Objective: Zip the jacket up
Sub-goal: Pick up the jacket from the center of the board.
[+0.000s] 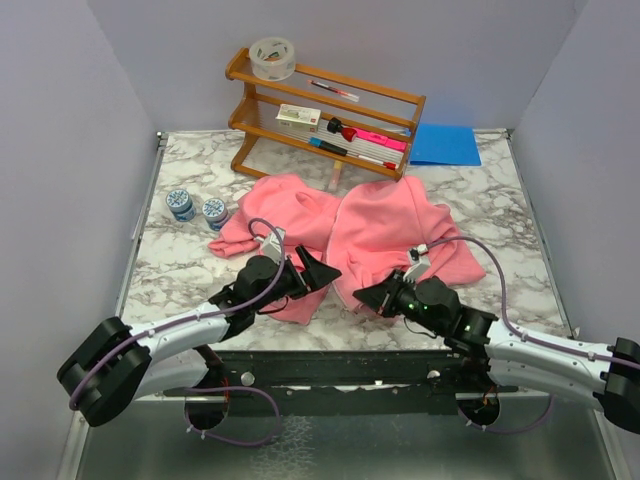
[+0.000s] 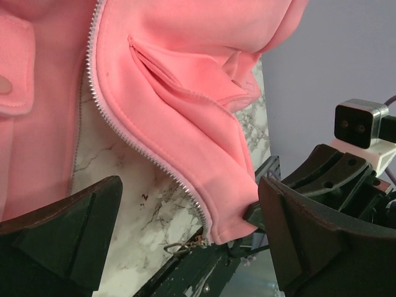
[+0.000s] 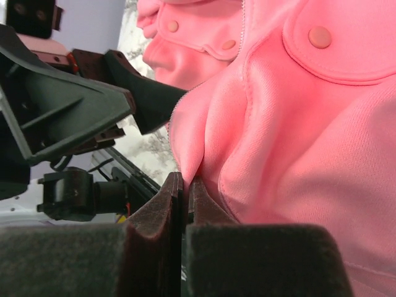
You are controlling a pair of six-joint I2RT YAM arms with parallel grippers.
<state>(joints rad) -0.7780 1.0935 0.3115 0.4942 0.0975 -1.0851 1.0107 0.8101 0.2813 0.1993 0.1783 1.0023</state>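
The left arm (image 1: 185, 328) and right arm (image 1: 545, 352) have pale grey shells and bulky black joints. A purple cable (image 1: 495, 268) loops along each. The left end effector (image 1: 318, 266) has matte black, wedge-shaped fingers (image 2: 322, 229).

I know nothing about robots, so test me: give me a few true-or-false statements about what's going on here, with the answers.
1. The jacket is fully zipped. False: its zipper is undone, the sides apart.
2. The right fingers pinch the jacket's bottom edge. True.
3. The left fingers are clamped on cloth. False: they are spread open, holding nothing.
4. A tape roll sits on top of the wooden rack. True.
5. The two small jars stand on the rack. False: they stand on the table beside the jacket.
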